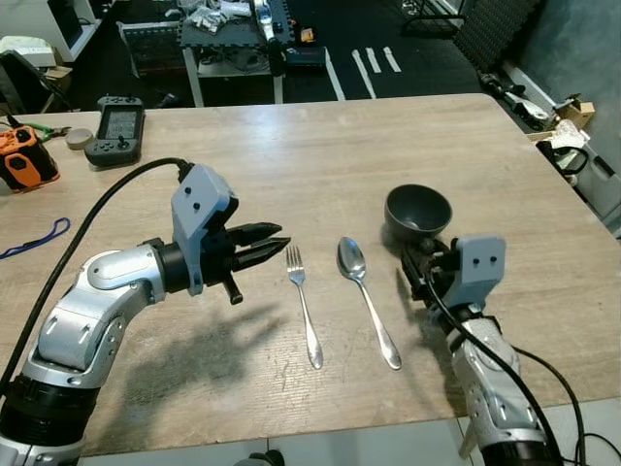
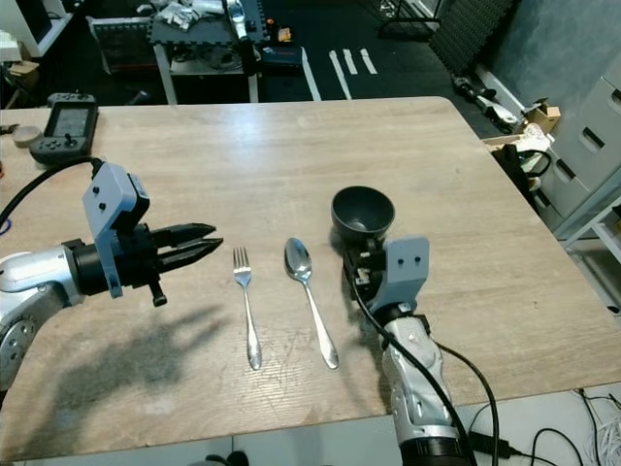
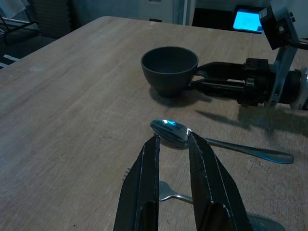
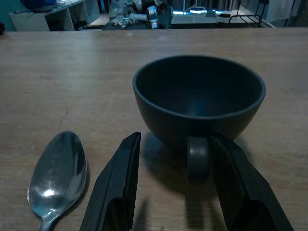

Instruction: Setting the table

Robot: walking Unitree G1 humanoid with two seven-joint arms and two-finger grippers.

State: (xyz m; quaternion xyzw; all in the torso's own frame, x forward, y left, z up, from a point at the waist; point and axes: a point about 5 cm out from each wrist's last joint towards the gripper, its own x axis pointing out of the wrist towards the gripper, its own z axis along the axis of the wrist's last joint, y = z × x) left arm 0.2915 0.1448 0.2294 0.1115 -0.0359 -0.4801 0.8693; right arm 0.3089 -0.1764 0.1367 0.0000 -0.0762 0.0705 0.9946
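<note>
Light wood planks make up the table (image 1: 320, 146), behind which a dark floor with shelving is seen. A fork (image 1: 303, 303) and a spoon (image 1: 366, 297) are laid side by side near the front edge, handles toward the robot, the fork on the left. A dark cup (image 1: 417, 212) is set upright just beyond and right of the spoon, its handle turned toward the robot.

The left claw (image 1: 272, 243) is held above the table just left of the fork's tines, pointing right, its fingers (image 3: 147, 183) slightly apart with nothing between them. The right claw (image 4: 178, 159) is placed low at the cup, fingers spread on either side of the handle; whether the handle is touched cannot be told.

A game controller (image 1: 116, 129) is laid near the far left corner, with an orange tool (image 1: 24, 155) and a blue cord (image 1: 34, 238) at the left edge.
</note>
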